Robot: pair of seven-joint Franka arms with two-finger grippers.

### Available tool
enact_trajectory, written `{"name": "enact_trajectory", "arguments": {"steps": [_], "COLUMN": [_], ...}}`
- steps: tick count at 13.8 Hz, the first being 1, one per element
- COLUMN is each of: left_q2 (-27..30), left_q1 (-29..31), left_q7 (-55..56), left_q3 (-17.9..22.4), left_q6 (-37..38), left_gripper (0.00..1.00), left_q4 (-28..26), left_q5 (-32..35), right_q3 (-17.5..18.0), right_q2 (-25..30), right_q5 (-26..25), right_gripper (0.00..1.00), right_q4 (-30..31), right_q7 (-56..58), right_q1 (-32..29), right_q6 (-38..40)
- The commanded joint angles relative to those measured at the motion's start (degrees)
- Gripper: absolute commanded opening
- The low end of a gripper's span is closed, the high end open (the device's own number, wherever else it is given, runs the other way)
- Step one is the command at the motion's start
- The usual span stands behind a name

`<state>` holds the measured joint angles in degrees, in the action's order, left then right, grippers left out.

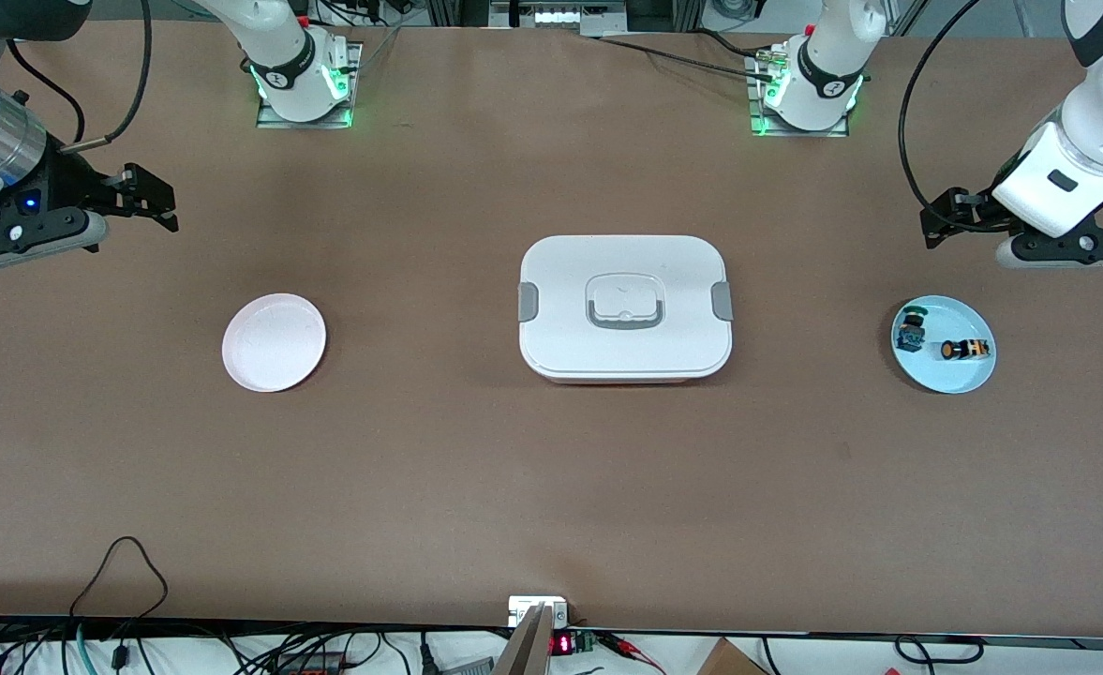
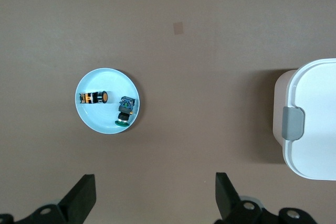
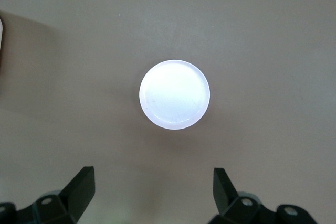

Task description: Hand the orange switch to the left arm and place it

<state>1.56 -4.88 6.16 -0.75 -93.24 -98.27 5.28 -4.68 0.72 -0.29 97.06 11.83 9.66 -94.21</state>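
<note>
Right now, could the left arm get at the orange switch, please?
Probably yes: the left gripper hangs open beside the blue plate, the orange switch lies exposed on it.

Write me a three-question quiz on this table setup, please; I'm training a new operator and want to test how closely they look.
1. True or false: the orange switch lies on the pink plate.
2. Which thing shares the blue plate with the orange switch? A) a green-capped switch B) a cable C) nothing
3. Fill in: the box sits between the two ____.

Key
1. False: it lies on the blue plate, toward the left arm's end of the table.
2. A.
3. plates. Both the left gripper and the right gripper are open and hold nothing.
</note>
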Motion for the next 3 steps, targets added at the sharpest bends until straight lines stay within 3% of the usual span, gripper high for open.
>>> {"name": "enact_trajectory", "arguments": {"steps": [1,3], "left_q2": [-0.42,-0.42], "left_q1": [-0.48,-0.48], "left_q7": [-1.41,-1.41], "left_q3": [0.4,0.4], "left_q6": [1.04,1.04], "left_gripper": [1.0,1.0], "left_q4": [1.07,1.07], "left_q5": [-1.41,-1.41], "right_q3": [0.11,0.11], "right_q2": [0.86,0.77], "right_q5": [0.46,0.46], "right_gripper": [1.0,1.0], "right_q4": [0.24,0.24], "right_q7": [-0.49,-0.49], "right_q1": [-0.35,-0.35], "right_q6": [0.61,0.61]}}
